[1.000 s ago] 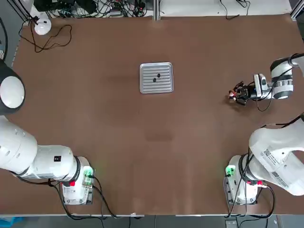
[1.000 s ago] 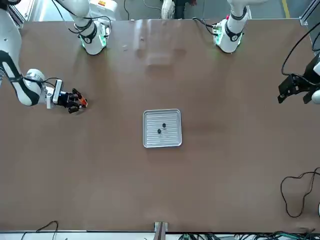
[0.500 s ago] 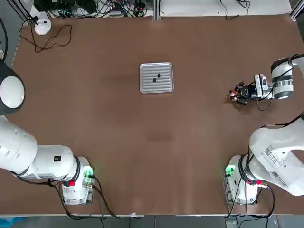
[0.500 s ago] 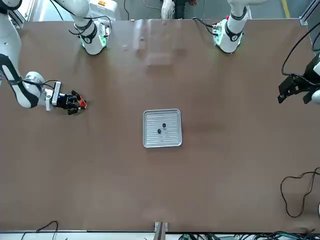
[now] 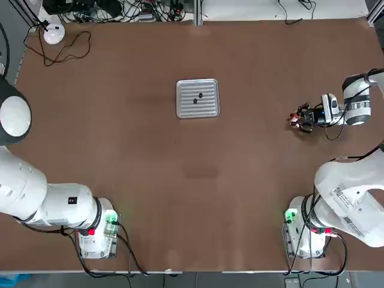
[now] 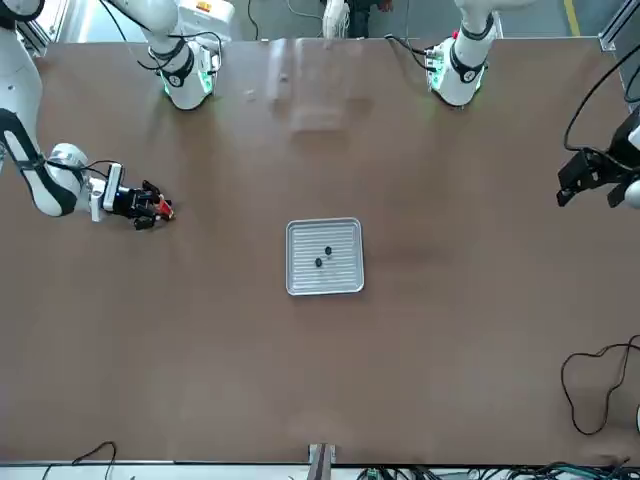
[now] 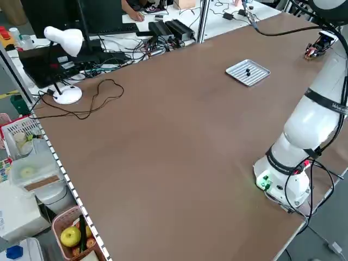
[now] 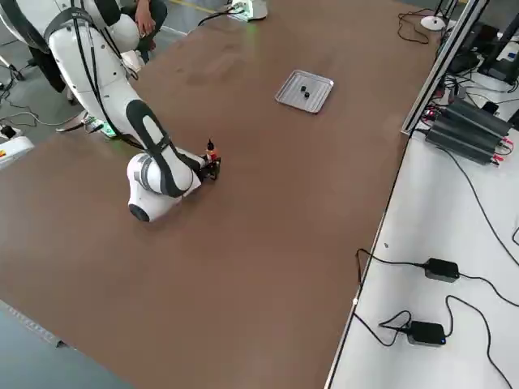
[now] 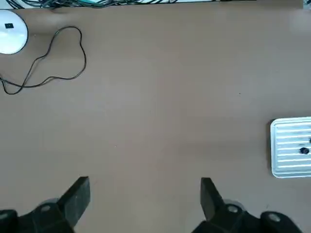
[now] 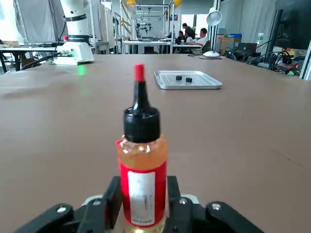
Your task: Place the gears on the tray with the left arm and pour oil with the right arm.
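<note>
**Bottle in Our Right Fingers, 2 Gears on the Tray**

We see the tray [image 5: 180, 114] lying flat on the brown surface [image 5: 162, 162], with 2 dark gears [image 5: 200, 95] on its ribbed floor, near the middle and apart from each other.

To the right of the tray, well apart from it and a little nearer our bases, our right gripper [image 10: 145, 179] is opening its fingers around the lower body of the oil bottle [image 10: 144, 189]. We have the bottle upright between the fingers, its red label facing the wrist camera and its red tip pointing up. The gears lie beyond the fingers, not between them.

To the left of the tray, well apart from it, our left gripper [image 9: 146, 178] hangs over the surface with its fingers spread and nothing between them. The gears are off to the tray side of those fingers, clear of their reach.

Farther from our bases than the tray and to its left, we see a looped dark cable [image 5: 89, 43] and a round white lamp base [image 5: 54, 33].
</note>
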Tool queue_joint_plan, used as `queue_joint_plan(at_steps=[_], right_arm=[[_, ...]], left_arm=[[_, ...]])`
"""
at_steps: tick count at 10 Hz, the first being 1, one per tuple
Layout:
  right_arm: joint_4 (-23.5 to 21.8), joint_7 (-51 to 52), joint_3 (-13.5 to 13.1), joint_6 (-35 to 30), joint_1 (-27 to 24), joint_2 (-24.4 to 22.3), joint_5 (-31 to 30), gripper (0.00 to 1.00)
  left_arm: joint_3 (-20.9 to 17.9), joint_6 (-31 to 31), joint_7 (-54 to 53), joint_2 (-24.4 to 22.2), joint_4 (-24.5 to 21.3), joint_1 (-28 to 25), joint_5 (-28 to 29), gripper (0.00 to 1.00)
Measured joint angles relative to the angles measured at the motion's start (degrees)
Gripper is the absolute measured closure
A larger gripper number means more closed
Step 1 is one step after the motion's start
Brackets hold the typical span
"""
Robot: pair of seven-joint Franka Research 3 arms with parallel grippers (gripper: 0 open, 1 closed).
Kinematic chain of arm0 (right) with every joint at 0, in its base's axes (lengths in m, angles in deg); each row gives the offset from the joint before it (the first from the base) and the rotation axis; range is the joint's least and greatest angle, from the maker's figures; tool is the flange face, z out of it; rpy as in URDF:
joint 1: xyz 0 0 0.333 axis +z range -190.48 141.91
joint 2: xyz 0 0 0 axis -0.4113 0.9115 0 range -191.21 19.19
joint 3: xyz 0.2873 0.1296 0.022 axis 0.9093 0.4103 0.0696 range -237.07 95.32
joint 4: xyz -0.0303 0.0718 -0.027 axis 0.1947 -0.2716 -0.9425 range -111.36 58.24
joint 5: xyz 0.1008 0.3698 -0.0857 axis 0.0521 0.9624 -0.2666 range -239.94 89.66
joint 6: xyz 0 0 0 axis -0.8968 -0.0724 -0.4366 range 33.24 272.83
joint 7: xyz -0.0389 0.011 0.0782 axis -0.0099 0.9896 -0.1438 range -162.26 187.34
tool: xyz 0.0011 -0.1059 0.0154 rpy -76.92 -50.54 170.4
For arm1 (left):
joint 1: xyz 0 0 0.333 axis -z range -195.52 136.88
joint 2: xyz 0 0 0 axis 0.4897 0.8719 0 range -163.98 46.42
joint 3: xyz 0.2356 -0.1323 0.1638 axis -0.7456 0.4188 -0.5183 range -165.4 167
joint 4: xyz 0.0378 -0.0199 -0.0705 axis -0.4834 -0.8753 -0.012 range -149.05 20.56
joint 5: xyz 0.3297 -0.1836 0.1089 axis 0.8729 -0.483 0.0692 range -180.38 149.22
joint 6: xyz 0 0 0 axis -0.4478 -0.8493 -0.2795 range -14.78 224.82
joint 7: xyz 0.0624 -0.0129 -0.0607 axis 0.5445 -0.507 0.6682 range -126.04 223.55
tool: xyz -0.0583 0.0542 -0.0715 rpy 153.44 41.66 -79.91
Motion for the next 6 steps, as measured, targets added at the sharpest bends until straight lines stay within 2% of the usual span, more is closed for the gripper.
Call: queue_joint_plan(at_steps=[2,5,6], right_arm=[[0.03,0.00,0.00,-0.04,0.00,0.00,0.00,0.42],[0.09,-0.14,-0.02,-1.55,0.00,0.00,0.00,0.00],[0.11,-0.17,-0.03,-2.30,-0.01,0.00,0.00,0.00]], left_arm=[[-0.02,0.00,0.00,0.00,0.00,-0.01,0.00,0.00],[-0.02,0.00,0.00,0.00,0.00,-0.01,0.00,0.00],[-0.02,0.00,0.00,0.00,0.00,-0.01,0.00,0.00]])
